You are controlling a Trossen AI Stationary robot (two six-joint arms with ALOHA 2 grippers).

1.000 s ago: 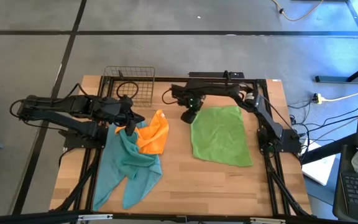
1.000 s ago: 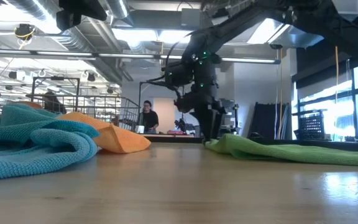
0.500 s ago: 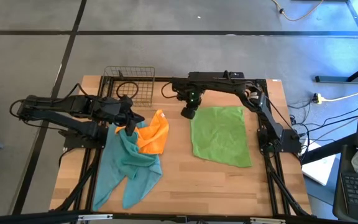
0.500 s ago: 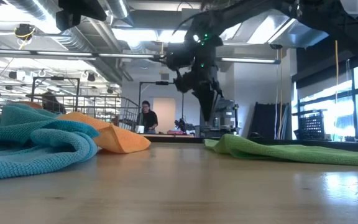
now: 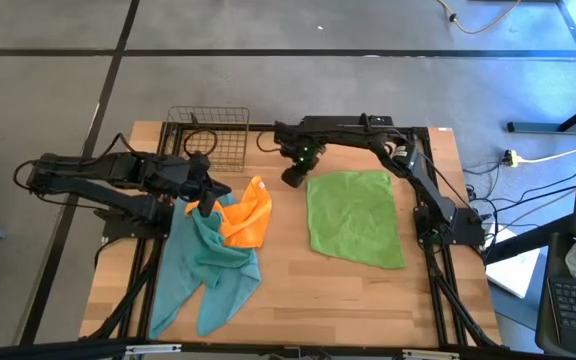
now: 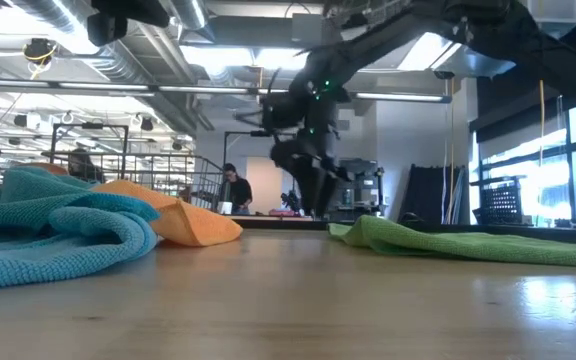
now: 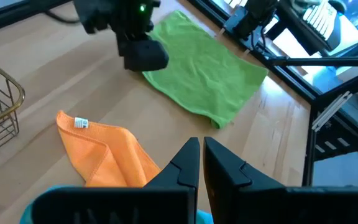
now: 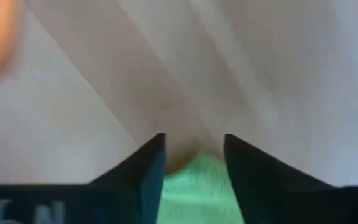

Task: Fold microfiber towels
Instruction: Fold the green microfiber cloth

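A lime green towel (image 5: 356, 218) lies spread flat on the table's right half. An orange towel (image 5: 248, 215) and a teal towel (image 5: 208, 265) lie crumpled together on the left half. My right gripper (image 5: 294, 178) hangs open, pointing down, just off the green towel's far left corner (image 8: 191, 183) and clear of the cloth. My left gripper (image 7: 201, 144) is shut and hovers above the orange and teal pile, with nothing between its fingers.
A wire basket (image 5: 208, 138) stands at the table's far edge, left of the middle. Bare wood (image 5: 288, 270) shows between the pile and the green towel. A person (image 6: 236, 188) stands in the room far beyond the table.
My right gripper has risen off the green towel's far left corner and gone toward the table's left edge, and is still moving, now just beside the cloth. The green towel stays flat on the table. My left gripper has kept still.
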